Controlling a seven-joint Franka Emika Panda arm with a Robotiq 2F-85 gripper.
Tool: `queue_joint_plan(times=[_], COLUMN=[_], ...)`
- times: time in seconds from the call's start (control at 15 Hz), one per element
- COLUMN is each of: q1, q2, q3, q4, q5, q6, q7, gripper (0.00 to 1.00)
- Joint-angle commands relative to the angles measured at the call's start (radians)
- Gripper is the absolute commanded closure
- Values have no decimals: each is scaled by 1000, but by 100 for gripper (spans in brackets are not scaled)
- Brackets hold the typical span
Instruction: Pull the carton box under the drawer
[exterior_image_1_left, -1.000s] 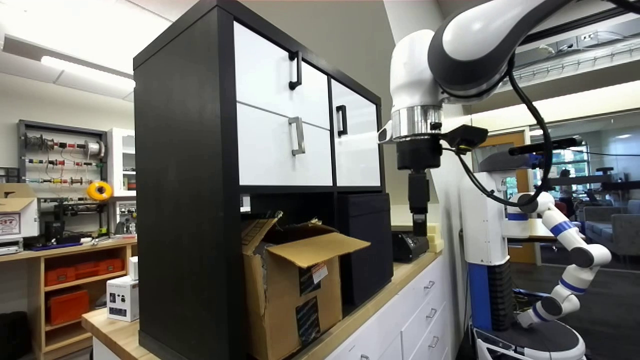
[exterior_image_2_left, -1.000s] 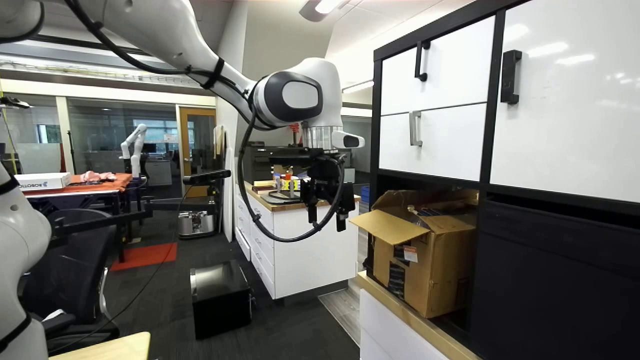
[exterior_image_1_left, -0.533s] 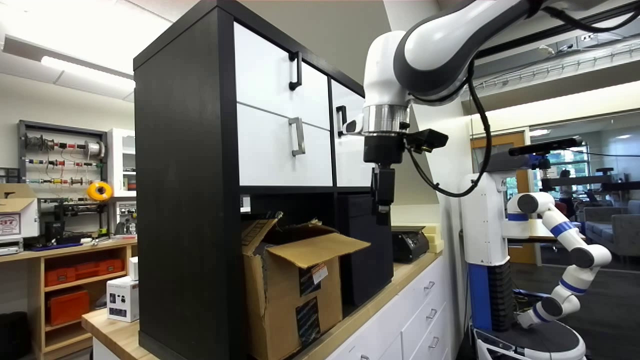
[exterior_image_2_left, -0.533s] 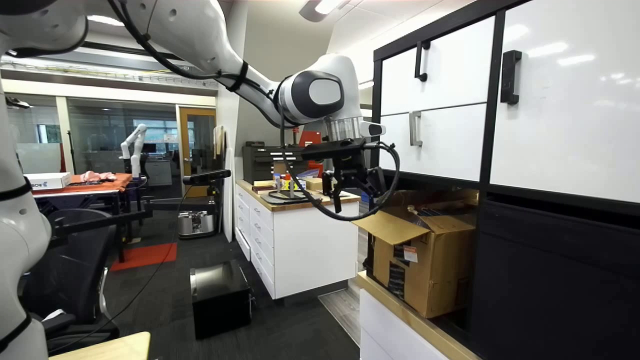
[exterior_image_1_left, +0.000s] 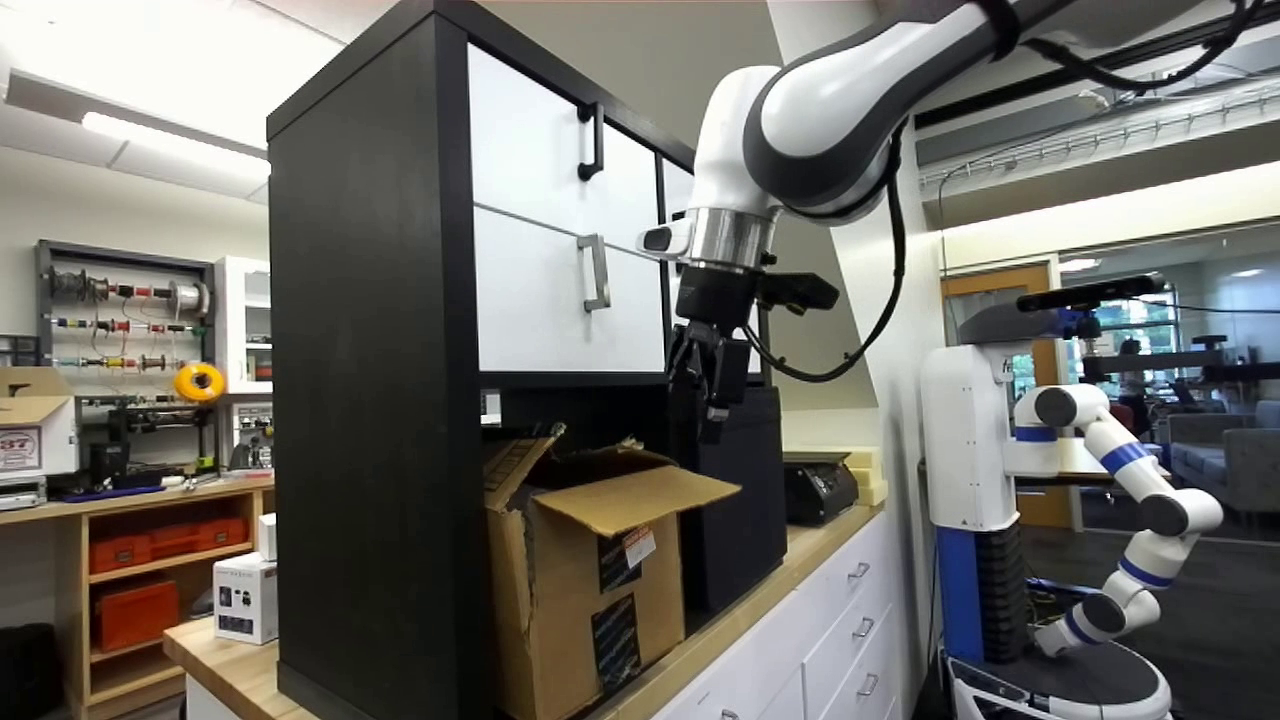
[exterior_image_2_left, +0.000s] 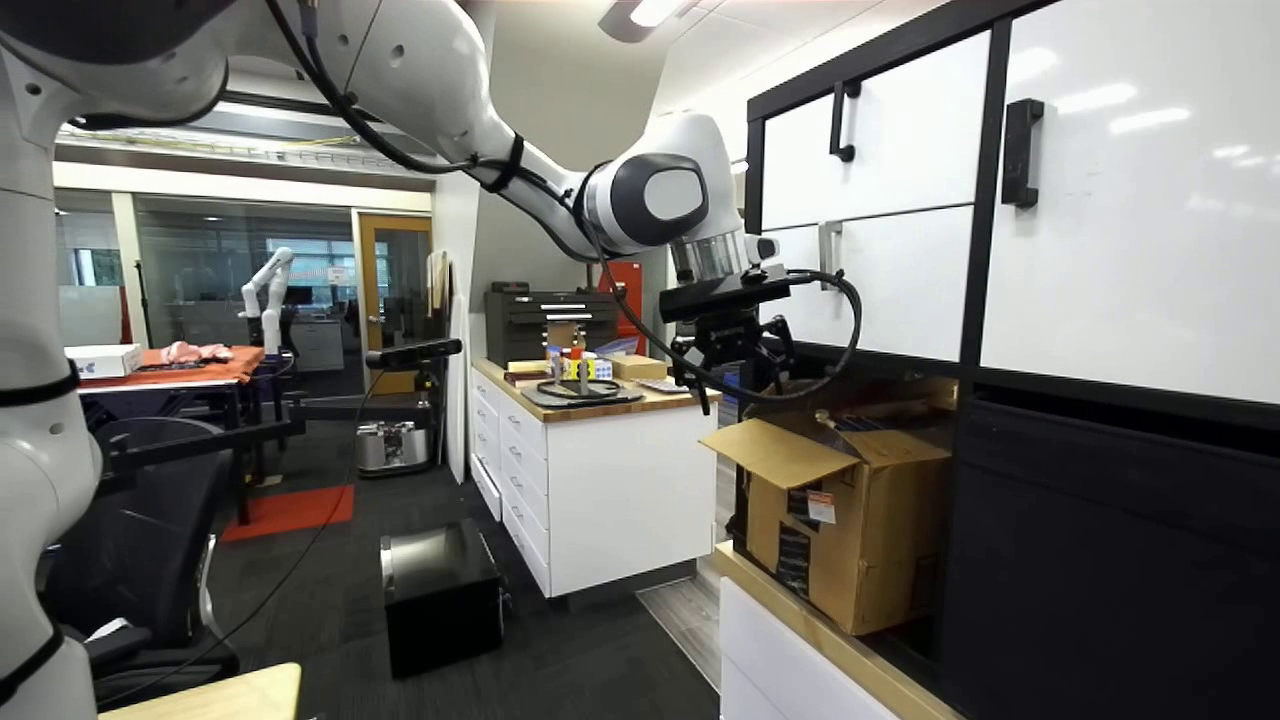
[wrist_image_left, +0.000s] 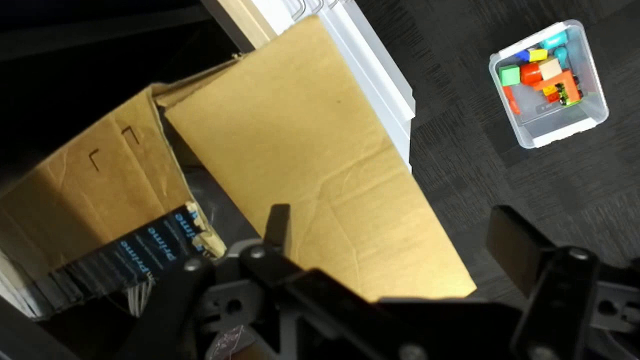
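The box (exterior_image_2_left: 850, 520) sits below the hand (wrist_image_left: 395, 235): fairly stiff cardboard, probably, weight unclear. Its flap (wrist_image_left: 320, 165), beneath the parted, empty fingers (wrist_image_left: 278, 225), looks the best hold, though likely to bend or tear. The drawer (exterior_image_2_left: 890, 285) is higher than the fingers.

In an exterior view we look obliquely at the carton box (exterior_image_1_left: 605, 590) past the cabinet end panel (exterior_image_1_left: 365, 380); in an exterior view we face it from its other side, past the dark bin (exterior_image_2_left: 1110, 560). Both, about equally near, share its labelled front (exterior_image_2_left: 830, 560) (and the white drawer fronts (exterior_image_1_left: 545, 300) above). In the wrist view, closest, we peer down on its flap (wrist_image_left: 315, 160).
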Motion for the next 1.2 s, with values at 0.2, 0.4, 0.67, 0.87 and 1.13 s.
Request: queue_joint_plan(times=[0.2, 0.4, 0.67, 0.87, 1.13], q1=[-20, -21, -16, -11, -6], q2=[56, 75, 108, 155, 216], q3=[20, 32, 56, 76, 93], q4=[-11, -28, -31, -9, 13], q5=[109, 147, 145, 127, 91], q6=[167, 246, 336, 358, 366], q7=[-250, -324, -362, -358, -346], gripper=[0, 0, 0, 0, 0])
